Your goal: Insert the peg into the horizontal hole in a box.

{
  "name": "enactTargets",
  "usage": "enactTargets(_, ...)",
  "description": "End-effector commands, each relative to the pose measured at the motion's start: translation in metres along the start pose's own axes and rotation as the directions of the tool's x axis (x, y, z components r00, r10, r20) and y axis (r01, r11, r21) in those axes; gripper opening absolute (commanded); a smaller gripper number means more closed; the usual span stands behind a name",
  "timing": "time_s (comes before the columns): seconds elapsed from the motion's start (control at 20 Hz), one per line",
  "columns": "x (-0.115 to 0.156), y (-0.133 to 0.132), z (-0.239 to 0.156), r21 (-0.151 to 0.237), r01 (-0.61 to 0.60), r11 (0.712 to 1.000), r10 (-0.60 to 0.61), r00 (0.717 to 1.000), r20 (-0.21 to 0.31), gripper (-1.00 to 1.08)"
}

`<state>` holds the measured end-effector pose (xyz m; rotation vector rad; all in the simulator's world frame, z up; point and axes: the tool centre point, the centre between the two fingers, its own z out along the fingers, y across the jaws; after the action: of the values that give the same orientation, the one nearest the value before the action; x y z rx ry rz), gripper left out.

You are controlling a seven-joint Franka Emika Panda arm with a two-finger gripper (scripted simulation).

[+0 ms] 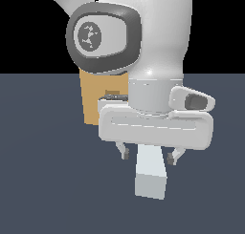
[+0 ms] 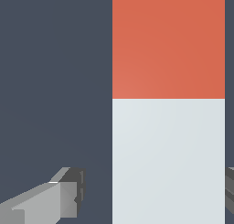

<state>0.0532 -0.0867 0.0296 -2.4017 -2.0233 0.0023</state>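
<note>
The peg lies flat on the dark floor. Its pale grey-white end (image 1: 151, 176) sticks out below the hand in the exterior view. In the wrist view both its pale half (image 2: 168, 160) and its orange-red half (image 2: 168, 44) show. My gripper (image 1: 149, 155) is low over the peg, with a finger on each side. It is open: in the wrist view one finger (image 2: 68, 195) stands clearly apart from the peg, and the other (image 2: 230, 186) is close by its far side. The tan box (image 1: 92, 100) stands behind the arm, partly covered. Its hole is not clearly visible.
The arm's white links and grey joint cap (image 1: 103, 37) fill the upper middle of the exterior view and hide much of the box. The dark blue-grey floor (image 1: 43, 180) spreads around the peg.
</note>
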Motion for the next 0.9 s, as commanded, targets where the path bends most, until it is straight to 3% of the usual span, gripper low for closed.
enactTargets(0.0,0.0001,0.0009,0.0057,-0.002,0.0,1.0,0.0,1.0,0.0,1.0)
enactTargets(0.15,0.0001,0.0019,0.006,-0.002,0.0,1.0,0.0,1.0,0.0,1.0)
enactTargets(0.2,0.0001,0.0019,0.006,-0.002,0.0,1.0,0.0,1.0,0.0,-1.0)
enactTargets(0.85,0.0,0.0005,0.0055,-0.001,-0.001,1.0,0.001,1.0,0.0,-1.0)
